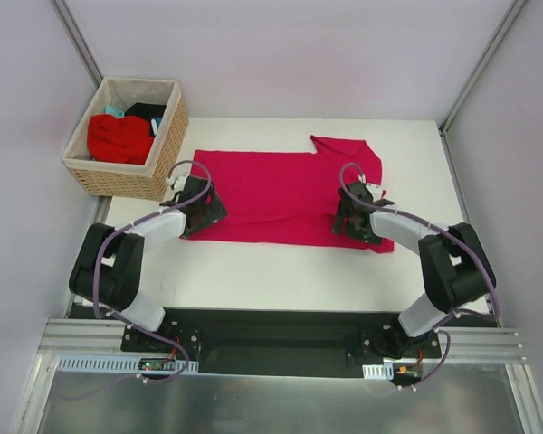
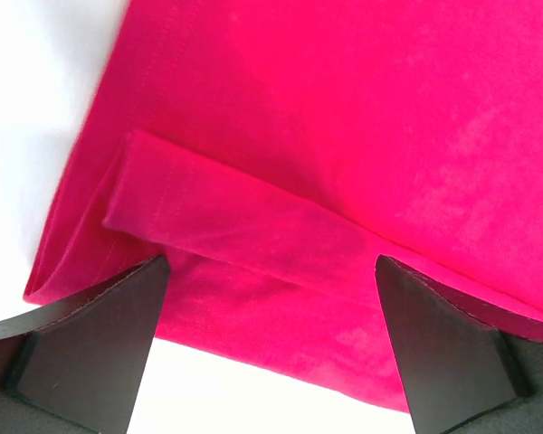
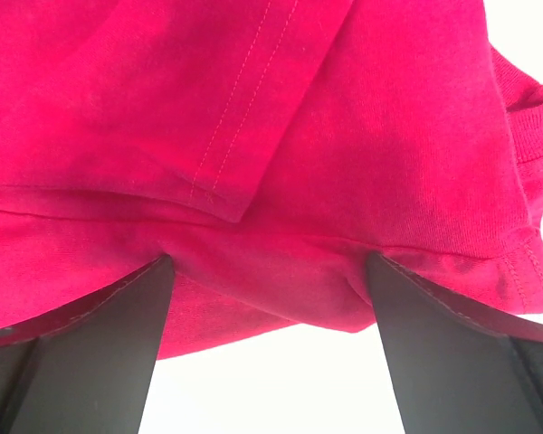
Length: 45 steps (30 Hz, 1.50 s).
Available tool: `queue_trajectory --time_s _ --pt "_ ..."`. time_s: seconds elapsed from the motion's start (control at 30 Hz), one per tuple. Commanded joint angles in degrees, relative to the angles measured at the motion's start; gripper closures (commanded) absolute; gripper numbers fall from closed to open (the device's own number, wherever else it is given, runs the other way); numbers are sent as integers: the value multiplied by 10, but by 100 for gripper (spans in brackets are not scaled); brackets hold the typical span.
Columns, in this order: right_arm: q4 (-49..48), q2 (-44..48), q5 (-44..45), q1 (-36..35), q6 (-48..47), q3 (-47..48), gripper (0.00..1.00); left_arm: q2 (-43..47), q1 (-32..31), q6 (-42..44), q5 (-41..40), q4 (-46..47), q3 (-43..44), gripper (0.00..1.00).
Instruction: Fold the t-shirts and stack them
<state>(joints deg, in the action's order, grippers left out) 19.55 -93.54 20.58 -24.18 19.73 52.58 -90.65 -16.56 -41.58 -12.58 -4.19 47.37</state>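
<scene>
- Though well short of any stack, looks early in folding the crimson tee (image 1: 281, 194), spread across the middle of the bench (image 1: 281, 271) with one sleeve poking out at the far right corner.
- Shows, in the left wrist view, a narrow strip of hem turned over on itself at the near left corner.
- Finds the left fingers (image 2: 90, 344) parted wide on either side of that turned strip, clamping nothing.
- Finds the right fingers (image 3: 81, 344) likewise spread apart, straddling bunched cloth at the near right edge, not pinched shut.
- Leaves, by this reckoning, most of the fold on this tee, then every other tee, then the stacking.
- Places the basket (image 1: 118, 181) at the far left of the bench, near the crimson tee's far left corner.
- Holds inside a crumpled red tee (image 1: 118, 137) on the near side, with a black tee (image 1: 149, 111) and a sliver of teal tee (image 1: 115, 110) behind, none folded.
</scene>
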Motion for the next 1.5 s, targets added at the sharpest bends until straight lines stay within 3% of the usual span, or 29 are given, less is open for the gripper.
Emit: queue_trajectory --time_s 0.0,0.37,0.6,0.77,1.07,1.47 --pt "64 75 9 -16 43 -45 8 57 -26 -45 0 -59 -63 1" --pt "152 254 40 -49 79 -134 8 234 -95 -119 -47 -162 -164 1" --pt "160 284 70 -90 71 -92 8 294 -105 -105 -54 -194 -120 1" --pt "138 231 68 -152 28 -20 8 310 -119 -92 -52 -200 -70 1" --pt "84 58 44 -232 37 62 8 301 -136 -96 -54 -202 -47 1" --pt "56 34 39 -244 60 8 8 283 -139 -104 -47 -202 -47 1"
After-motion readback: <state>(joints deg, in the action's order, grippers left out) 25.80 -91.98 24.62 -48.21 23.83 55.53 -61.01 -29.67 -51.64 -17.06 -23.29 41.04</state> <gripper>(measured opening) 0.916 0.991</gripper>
